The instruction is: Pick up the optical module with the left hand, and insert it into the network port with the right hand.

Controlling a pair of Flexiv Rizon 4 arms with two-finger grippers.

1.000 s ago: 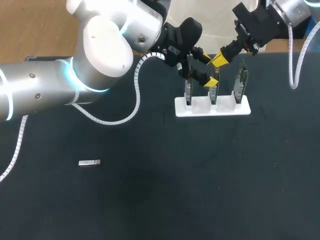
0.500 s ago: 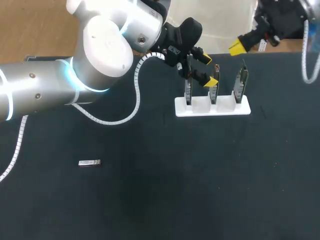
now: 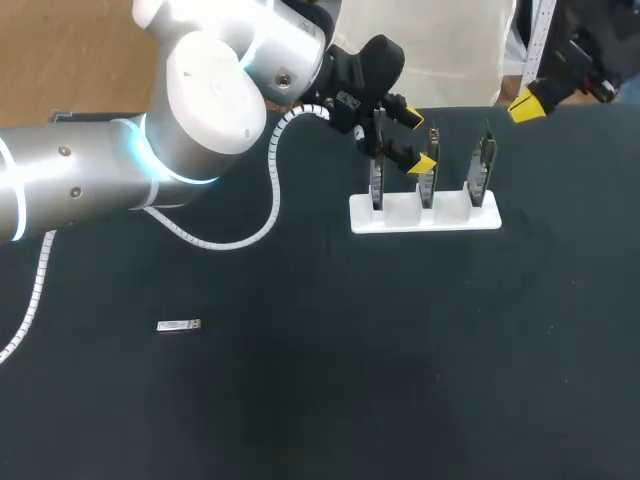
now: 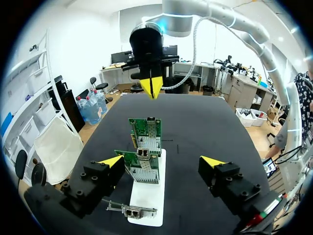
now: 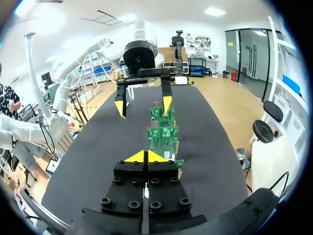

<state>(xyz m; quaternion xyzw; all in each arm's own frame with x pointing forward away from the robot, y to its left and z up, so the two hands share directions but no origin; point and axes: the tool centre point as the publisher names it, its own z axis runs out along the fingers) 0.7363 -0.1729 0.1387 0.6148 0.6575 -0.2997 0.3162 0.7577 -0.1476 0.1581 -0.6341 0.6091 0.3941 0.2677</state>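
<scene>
One optical module (image 3: 179, 325) lies well apart from left pincer (image 3: 415, 138).

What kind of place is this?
Probably a robot lab workbench: the left arm and right gripper hang over a black table, and green circuit boards stand in a white rack.

In the head view the optical module (image 3: 179, 326) is too small to show any detail. The picture's corner cuts off most of the right arm (image 3: 592, 45), and both yellow tips of the right gripper (image 3: 527, 104) show, pressed together. The left gripper (image 3: 417, 138) hides the upper part of the left board (image 3: 376, 192). Whether its fingers (image 3: 426, 162) touch the middle board (image 3: 428, 185) I cannot tell.
</scene>
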